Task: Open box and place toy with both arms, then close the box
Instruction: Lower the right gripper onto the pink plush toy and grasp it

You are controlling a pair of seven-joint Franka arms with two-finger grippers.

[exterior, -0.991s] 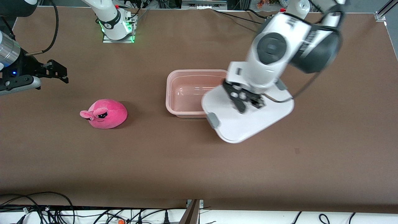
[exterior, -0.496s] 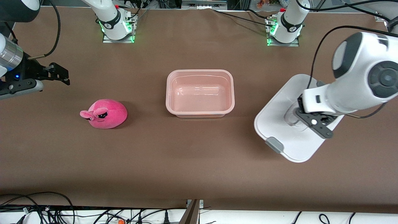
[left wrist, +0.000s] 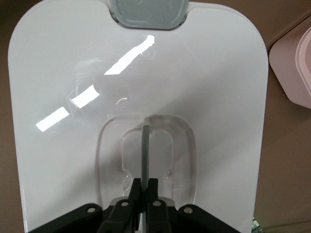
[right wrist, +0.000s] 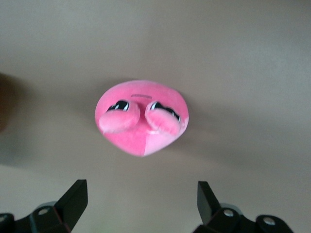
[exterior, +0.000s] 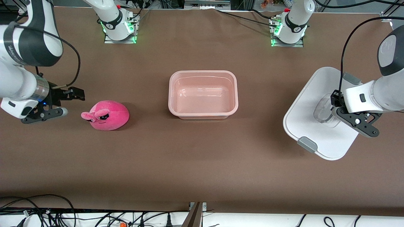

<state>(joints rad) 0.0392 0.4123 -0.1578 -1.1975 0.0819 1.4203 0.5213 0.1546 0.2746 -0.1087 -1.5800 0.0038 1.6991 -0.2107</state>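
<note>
box (exterior: 203, 94): sitting open mid-table, nothing in it, my landmark
toy (exterior: 106, 115): lying on the table well apart from the box, toward the right arm's end, level with the box's front edge
right gripper (exterior: 63, 102): I'm holding it well above the toy's level, on the side away from the box, fingers spread wide, gripping nothing
key relation: toy is sitting between right gripper and box, face toward the gripper; right arm is far nearer to it
lid (exterior: 322, 115): off the box, toward the left arm's end
left gripper (left wrist: 144, 194): I'm keeping it pinched tight on the lid's clear centre handle (left wrist: 146, 150)
next, my guess: right arm grabbing toy, carrying it toward the box
</note>
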